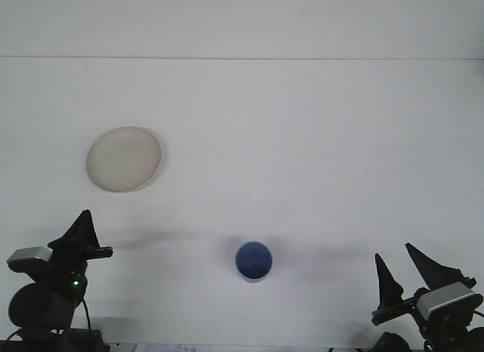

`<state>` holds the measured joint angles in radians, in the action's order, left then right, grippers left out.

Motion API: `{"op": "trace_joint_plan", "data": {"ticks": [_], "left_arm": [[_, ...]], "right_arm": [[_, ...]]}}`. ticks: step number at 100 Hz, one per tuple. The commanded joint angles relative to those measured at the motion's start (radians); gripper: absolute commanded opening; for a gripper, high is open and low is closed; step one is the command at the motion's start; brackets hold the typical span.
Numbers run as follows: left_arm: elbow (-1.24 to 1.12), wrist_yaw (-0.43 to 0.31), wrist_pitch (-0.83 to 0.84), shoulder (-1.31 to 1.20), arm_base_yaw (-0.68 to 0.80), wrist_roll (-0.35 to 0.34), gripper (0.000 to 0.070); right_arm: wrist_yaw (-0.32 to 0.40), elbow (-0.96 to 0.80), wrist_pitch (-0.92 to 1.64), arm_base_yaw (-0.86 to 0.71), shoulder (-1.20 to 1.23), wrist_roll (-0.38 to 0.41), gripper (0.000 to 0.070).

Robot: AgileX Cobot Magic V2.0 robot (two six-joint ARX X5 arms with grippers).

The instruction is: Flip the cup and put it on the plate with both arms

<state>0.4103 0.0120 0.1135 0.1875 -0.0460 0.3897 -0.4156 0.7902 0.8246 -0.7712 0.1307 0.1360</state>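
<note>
A single front view looks forward and steeply down over the white table [302, 140]; set high and well back; the table's far edge lies toward 12 o'clock; both arm ends enter at 7 and 5 o'clock.
</note>
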Motion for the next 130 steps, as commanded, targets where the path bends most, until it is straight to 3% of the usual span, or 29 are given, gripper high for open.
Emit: {"op": "trace_joint_plan", "data": {"ticks": [1, 7, 11, 29, 47, 69, 86, 130], "left_arm": [[0.109, -0.073, 0.057, 0.094, 0.0, -0.098, 0.0267], [0.209, -0.142, 0.117, 0.183, -0.001, -0.131, 0.0486], [0.271, -0.189, 0.156, 0.241, -0.001, -0.146, 0.0551], [0.498, -0.372, 0.328, 0.473, -0.035, -0.229, 0.0551], [0.636, -0.467, 0.462, 0.672, -0.169, -0.273, 0.0551], [0.726, -0.463, 0.536, 0.902, -0.452, -0.307, 0.055], [0.793, -0.384, 0.544, 1.079, -0.64, -0.307, 0.0551], [0.897, -0.221, 0.567, 1.371, -0.822, -0.348, 0.0551]], "right_arm": [[0.0, 0.005, -0.008, -0.008, 0.001, 0.006, 0.042], [0.0, 0.005, -0.008, -0.008, 0.001, 0.006, 0.042], [0.0, 0.005, -0.008, -0.008, 0.001, 0.006, 0.042], [0.0, 0.005, -0.008, -0.008, 0.001, 0.005, 0.042], [0.0, 0.005, -0.008, -0.008, 0.001, 0.005, 0.042], [0.0, 0.005, -0.007, -0.008, 0.001, 0.002, 0.042], [0.0, 0.005, 0.008, -0.008, 0.001, 0.002, 0.042], [0.0, 0.001, 0.045, -0.008, 0.001, 0.002, 0.042]]}}
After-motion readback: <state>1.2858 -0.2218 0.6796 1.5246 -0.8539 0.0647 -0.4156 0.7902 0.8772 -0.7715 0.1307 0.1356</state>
